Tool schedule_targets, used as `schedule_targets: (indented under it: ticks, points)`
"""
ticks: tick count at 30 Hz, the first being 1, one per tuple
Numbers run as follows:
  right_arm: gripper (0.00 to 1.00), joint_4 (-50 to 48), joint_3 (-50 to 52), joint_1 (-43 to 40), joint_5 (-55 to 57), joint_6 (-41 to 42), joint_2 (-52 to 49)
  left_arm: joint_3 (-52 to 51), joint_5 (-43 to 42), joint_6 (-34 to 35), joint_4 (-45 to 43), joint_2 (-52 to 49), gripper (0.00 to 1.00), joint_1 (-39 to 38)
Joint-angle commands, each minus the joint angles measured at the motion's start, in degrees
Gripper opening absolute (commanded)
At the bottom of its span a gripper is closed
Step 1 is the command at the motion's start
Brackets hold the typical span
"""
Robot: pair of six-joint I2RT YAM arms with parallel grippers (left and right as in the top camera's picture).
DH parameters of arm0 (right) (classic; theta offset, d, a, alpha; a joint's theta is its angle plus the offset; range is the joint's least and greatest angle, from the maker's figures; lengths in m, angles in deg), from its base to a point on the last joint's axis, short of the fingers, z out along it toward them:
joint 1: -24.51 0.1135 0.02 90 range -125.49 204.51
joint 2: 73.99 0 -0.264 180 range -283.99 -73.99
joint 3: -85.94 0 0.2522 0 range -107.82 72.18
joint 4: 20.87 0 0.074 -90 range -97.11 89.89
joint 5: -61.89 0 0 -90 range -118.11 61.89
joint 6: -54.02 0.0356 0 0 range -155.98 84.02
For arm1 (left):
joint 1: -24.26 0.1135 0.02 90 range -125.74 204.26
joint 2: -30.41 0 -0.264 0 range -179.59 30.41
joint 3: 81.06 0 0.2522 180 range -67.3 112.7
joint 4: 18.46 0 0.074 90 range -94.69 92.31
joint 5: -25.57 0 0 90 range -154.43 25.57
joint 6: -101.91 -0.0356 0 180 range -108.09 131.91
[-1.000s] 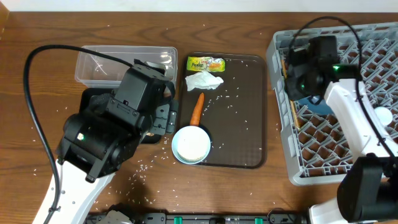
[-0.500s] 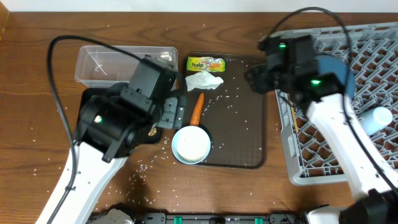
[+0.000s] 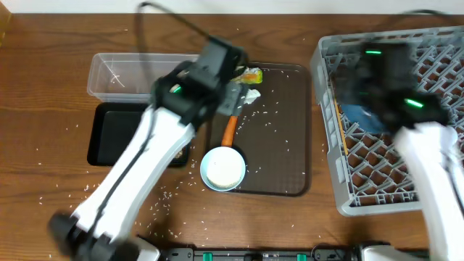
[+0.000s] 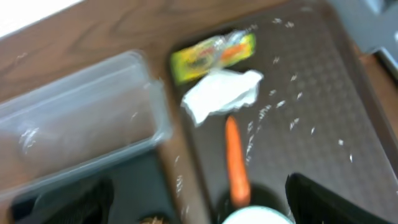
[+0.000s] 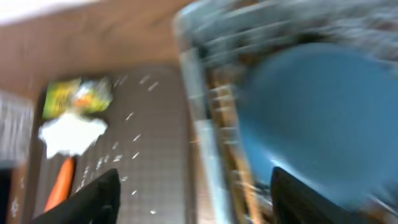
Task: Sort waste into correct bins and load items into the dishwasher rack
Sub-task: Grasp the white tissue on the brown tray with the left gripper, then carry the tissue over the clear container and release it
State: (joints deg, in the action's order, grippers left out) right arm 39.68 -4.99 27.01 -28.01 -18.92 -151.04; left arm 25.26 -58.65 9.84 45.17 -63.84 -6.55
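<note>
The job looks only partly done. The blue plate (image 5: pixel 311 118) already stands in the grey rack (image 3: pixel 435 51), a moulded plastic lattice of pegs. Thin wooden sticks along the rack's left side may be the chopsticks, but the blur makes this uncertain. No cups can be made out.

None of the visible waste has reached a bin. On the brown serving tray (image 3: pixel 283 145), which has a fine pebbled texture, lie three pieces:

- The wrapper (image 4: pixel 214 55) is glossy yellow-green film and lies near the far edge.
- The tissue (image 4: pixel 221 94) is soft, white and crumpled, and touches the wrapper on its near side.
- The carrot (image 4: pixel 236 158) is slim, orange and tapered, and sits just below the tissue, pointing toward the white bowl (image 3: pixel 222 168).

The bowl is round and smooth, rests at the tray's front left corner, and is not yet racked. Rice grains (image 3: pixel 272 109) speckle the tray and the wooden surface (image 3: pixel 43 94).

The clear tub (image 3: pixel 130 72) is thin, see-through and rectangular, and appears nearly empty. The shallow black tray (image 3: pixel 116 134) lies just in front of it.

The left tool (image 4: pixel 196 193) hangs over the carrot and tissue. Its dark fingers are spread wide and hold nothing. The right tool (image 5: pixel 193 193) is also spread wide and holds nothing. It sits over the rack's left wall, beside the plate. Both arms are smeared in the overhead view.
</note>
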Motion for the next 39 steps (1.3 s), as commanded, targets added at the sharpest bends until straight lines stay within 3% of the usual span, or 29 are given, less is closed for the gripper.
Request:
schedule_targets:
  ticks: [1,9,16,17,19,23,24,35,39]
  points:
    - [0.78,3.1,-1.7,-4.9,-1.2,1.6,6.8,-0.6,-7.1,-9.5,-3.8,-8.0,0.89,0.3]
    - [0.8,9.9,-1.7,-9.2,-0.1,-0.4,13.3,-0.6,-6.8,-11.9,-13.9,-24.8,0.9,0.3]
    - [0.81,11.4,-1.7,-9.2,-0.1,-0.4,12.6,-0.6,-6.6,-14.3,-19.2,-32.0,0.89,0.3]
    - [0.81,11.4,-1.7,-9.2,-0.1,-0.4,12.5,-0.6,-6.6,-14.4,-19.6,-32.6,0.85,0.3]
    - [0.81,11.5,-1.7,-9.2,-0.1,-0.4,12.3,-0.6,-6.6,-14.8,-19.9,-33.1,0.68,0.4]
    - [0.81,12.2,-1.7,-9.2,-0.1,-0.4,12.3,-0.5,-6.7,-14.8,-19.9,-32.9,0.1,0.4]
    - [0.81,12.4,-1.7,-9.2,-0.1,-0.4,12.3,-0.5,-6.7,-14.8,-19.3,-32.2,0.06,0.4]
    - [0.8,13.2,-1.7,-9.2,-0.1,-0.4,12.3,0.2,-6.4,-12.9,-3.6,-12.8,0.06,-0.7]
    - [0.8,13.3,-1.7,-9.2,-0.1,-0.4,12.3,0.2,0.3,-12.9,-2.1,-9.2,0.06,1.8]
